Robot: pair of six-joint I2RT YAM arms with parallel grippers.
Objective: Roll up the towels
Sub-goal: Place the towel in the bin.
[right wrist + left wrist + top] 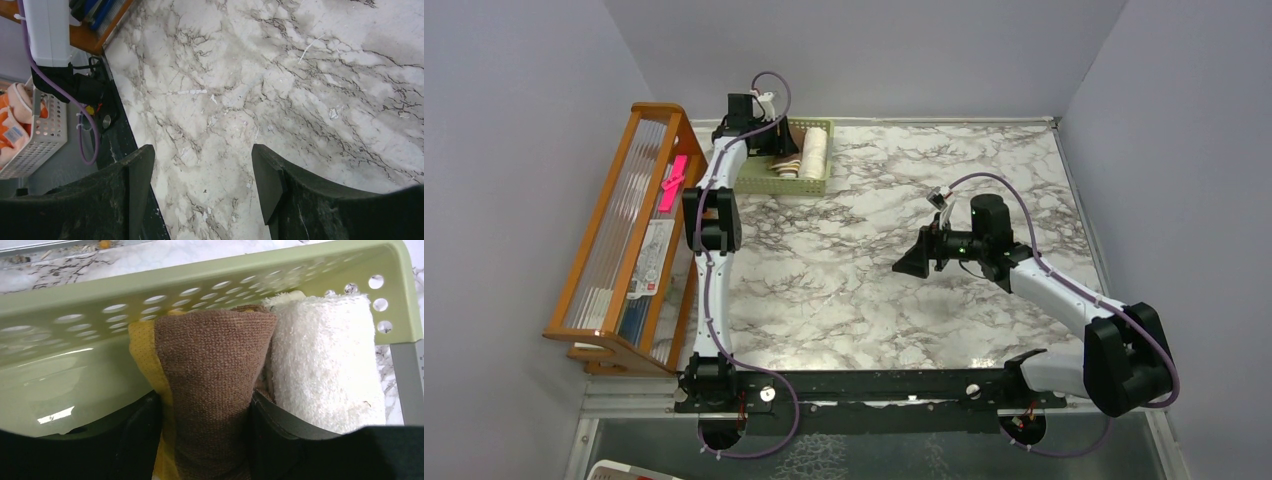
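The left gripper [205, 397] sets its fingers [280, 440] either side of the mustard-and-brown towel roll [215, 350], low centre of the wrist view; whether they press it I cannot tell. It is soft, light terry that would likely spring open, so hold it across the middle. The cream roll [325, 355] touches its right side, both in the green basket [75, 305]. The right gripper [202, 155] stands wide and empty over the marble table [300, 75].

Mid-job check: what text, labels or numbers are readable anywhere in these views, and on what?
Nothing can be read.
Too small: print on the papers in the wooden rack.
Blurred: label on the orange pack in the white basket.
No lettering shows: brown towel, white towel, green basket.
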